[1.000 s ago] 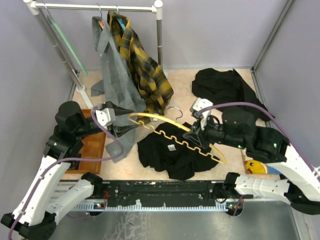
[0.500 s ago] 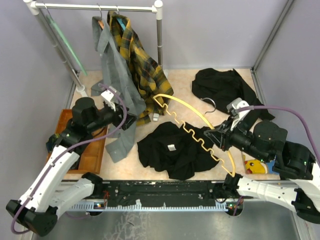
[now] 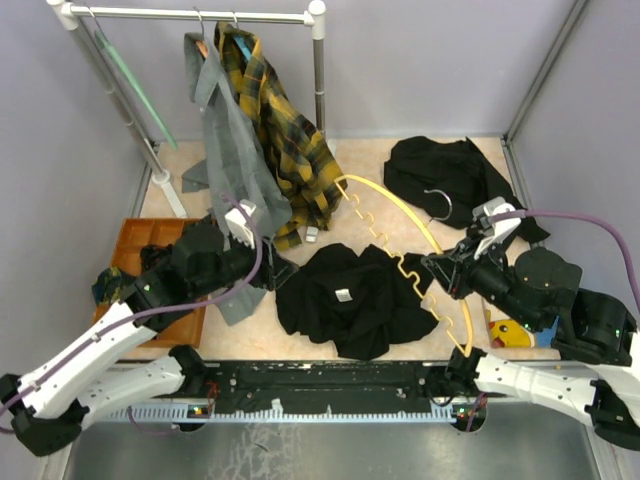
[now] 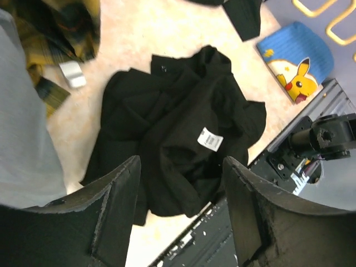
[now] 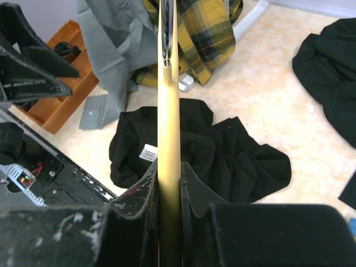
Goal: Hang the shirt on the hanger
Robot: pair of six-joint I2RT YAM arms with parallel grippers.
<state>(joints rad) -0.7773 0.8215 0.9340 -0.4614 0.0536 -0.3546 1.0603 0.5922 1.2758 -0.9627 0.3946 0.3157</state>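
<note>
Shirt: the black shirt point(image 3: 350, 305) lies crumpled in a heap on the table point(image 3: 400, 340), near the front edge between the two arms, with its white collar label point(image 4: 210, 139) facing up.
Hanger: the yellow hanger point(image 5: 168, 139) is held in the air above and to the right of the shirt, not touching it; its metal hook point(image 3: 437, 205) points out over a second black garment point(image 3: 450, 170).
Right gripper: the right gripper point(image 5: 168, 172) is clamped on the hanger's thin bar, seen edge-on between the jaws.
Left gripper: the left gripper point(image 4: 181, 164) is spread wide and empty, hovering above the shirt's left half.
Risk, shirt: the heap shows no clear neck opening, so a pinch may catch several layers and leave no gap for the hanger's arm.
Risk, hanger: the hold is on a narrow bar, so pushing against fabric may swivel the hanger or shove the heap along.
Risk, surroundings: the grey shirt point(image 3: 230, 150) and the plaid shirt point(image 3: 290, 140) hang close by the left arm and could snag.
Writing: the collar label carries print too small to read.
Picture: a blue card point(image 4: 295, 61) shows a yellow cartoon creature with no legible words.
</note>
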